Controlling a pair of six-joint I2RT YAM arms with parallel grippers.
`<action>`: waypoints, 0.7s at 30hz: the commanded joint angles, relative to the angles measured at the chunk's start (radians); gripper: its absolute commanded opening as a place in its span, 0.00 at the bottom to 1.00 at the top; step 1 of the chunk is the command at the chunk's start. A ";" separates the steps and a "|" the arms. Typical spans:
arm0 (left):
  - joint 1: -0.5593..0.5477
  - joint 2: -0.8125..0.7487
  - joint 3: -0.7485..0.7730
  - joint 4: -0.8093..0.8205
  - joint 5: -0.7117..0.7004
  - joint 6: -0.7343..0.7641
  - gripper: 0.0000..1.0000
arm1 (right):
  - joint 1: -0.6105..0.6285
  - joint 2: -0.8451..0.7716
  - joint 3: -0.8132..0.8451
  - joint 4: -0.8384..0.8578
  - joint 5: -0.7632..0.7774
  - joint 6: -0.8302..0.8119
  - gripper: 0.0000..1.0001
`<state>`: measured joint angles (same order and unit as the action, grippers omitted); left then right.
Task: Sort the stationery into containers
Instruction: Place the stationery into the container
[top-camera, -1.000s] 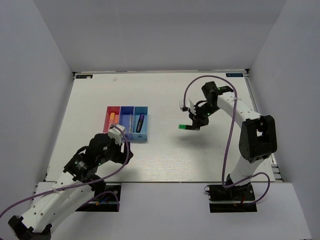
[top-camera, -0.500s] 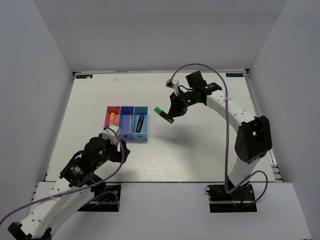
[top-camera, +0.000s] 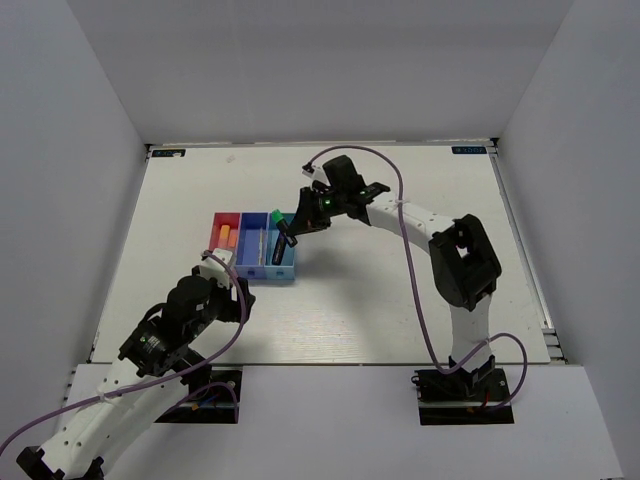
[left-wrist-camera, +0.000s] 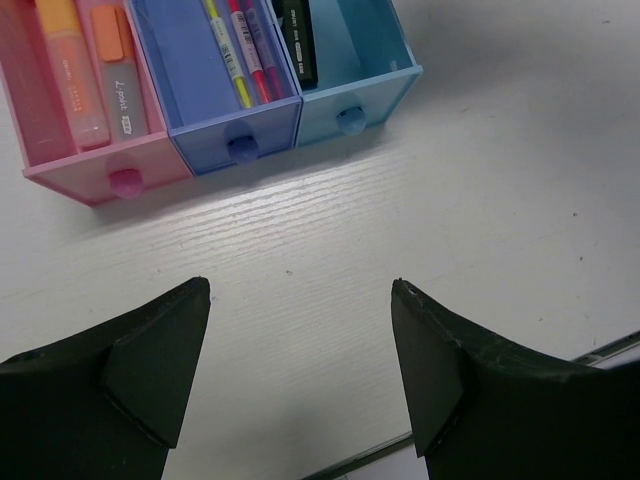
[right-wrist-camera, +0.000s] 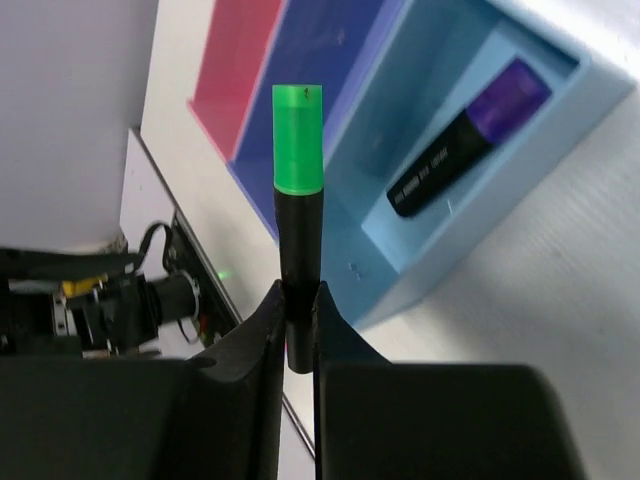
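Note:
My right gripper (right-wrist-camera: 298, 290) is shut on a black highlighter with a green end (right-wrist-camera: 298, 150), held at a slant. In the top view this highlighter (top-camera: 279, 222) hangs over the light blue bin (top-camera: 287, 266). A black highlighter with a purple end (right-wrist-camera: 465, 140) lies in that bin (right-wrist-camera: 430, 250). The dark blue bin (left-wrist-camera: 240, 140) holds a pale yellow pen (left-wrist-camera: 228, 60) and a pink-red pen (left-wrist-camera: 250, 55). Two orange markers (left-wrist-camera: 70, 70) lie in the pink-red bin (left-wrist-camera: 100, 175). My left gripper (left-wrist-camera: 300, 285) stands open over bare table, just in front of the bins.
The three bins stand joined in a row at the table's left middle. The right arm's purple cable (top-camera: 400, 200) arcs above the table. White walls close in the table on three sides. The table's front edge (left-wrist-camera: 380, 450) runs just below the left fingers.
My right arm has swung left across the table with the green-ended highlighter, from the right middle to above the light blue bin. The left arm has shifted slightly to the left.

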<state>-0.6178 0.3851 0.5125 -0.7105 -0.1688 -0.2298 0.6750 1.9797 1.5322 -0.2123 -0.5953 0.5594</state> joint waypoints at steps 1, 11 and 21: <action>0.006 0.003 -0.008 0.013 -0.017 -0.005 0.83 | 0.031 0.016 0.089 0.084 0.106 0.068 0.00; 0.004 0.003 -0.009 0.016 -0.018 -0.005 0.83 | 0.057 0.094 0.121 0.044 0.196 -0.041 0.00; 0.006 -0.003 -0.006 0.011 -0.017 -0.008 0.83 | 0.063 0.108 0.126 0.024 0.203 -0.130 0.40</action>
<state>-0.6170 0.3889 0.5110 -0.7097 -0.1764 -0.2298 0.7288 2.0972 1.6161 -0.1894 -0.3962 0.4744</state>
